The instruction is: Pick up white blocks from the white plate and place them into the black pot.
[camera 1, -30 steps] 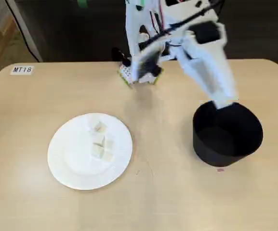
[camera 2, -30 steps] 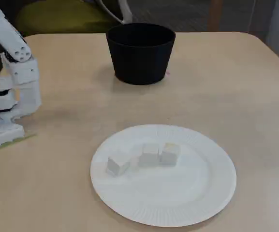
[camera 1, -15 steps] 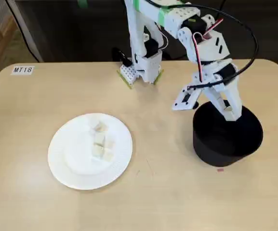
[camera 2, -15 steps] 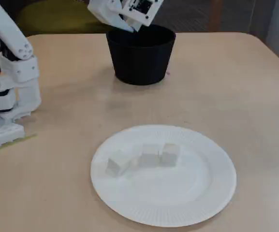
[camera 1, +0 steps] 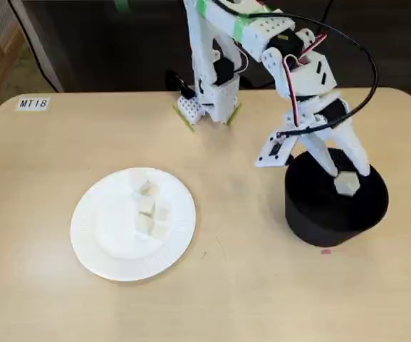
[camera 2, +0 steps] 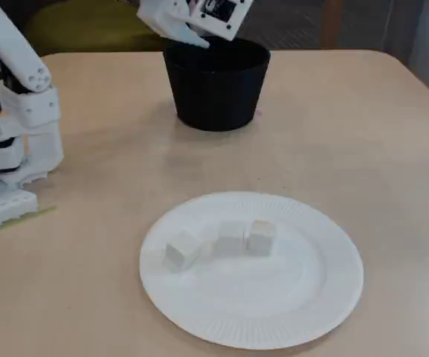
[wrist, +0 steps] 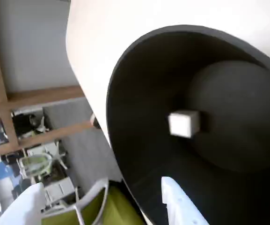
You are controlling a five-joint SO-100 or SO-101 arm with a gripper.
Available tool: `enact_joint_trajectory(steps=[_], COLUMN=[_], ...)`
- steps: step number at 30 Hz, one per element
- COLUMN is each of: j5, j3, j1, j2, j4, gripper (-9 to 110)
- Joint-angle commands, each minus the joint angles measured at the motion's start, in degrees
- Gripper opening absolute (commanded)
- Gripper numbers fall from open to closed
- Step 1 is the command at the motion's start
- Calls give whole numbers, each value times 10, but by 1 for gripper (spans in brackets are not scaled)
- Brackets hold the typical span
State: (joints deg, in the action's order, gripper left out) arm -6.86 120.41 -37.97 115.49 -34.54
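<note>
The black pot stands on the right of the table in a fixed view, and at the far middle in another fixed view. My gripper hangs over its mouth with jaws spread and nothing between the pads. One white block is free just below the fingertips, inside the pot. The wrist view shows it slightly blurred against the pot's dark inside, with the open gripper at the bottom edge. The white plate on the left holds several white blocks; another fixed view shows three of them.
The arm's white base stands at the table's far edge in a fixed view. A label marked MT18 lies at the far left corner. Bare tabletop lies between plate and pot. The table edge runs close to the pot's right.
</note>
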Motion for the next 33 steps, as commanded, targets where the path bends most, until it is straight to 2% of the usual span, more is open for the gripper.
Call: enact_joint_trajectory(steps=[1,3,4,8,11,17,21,28,33], j5=[0,-1,-7,-10,33,152,190,160,144], j3=[-14,-35,-60,-198,-269,-236,-146,-104,-109], j1=[33,63,84,207,330,551,611,646,688], j2=[13,24,25,18,19,47,40,-31,-69], j4=[5,-15,-48,-223,-353,-520,-515,-513,-500], gripper=[14,0,-2,-2,-2,-2,-2,29,31])
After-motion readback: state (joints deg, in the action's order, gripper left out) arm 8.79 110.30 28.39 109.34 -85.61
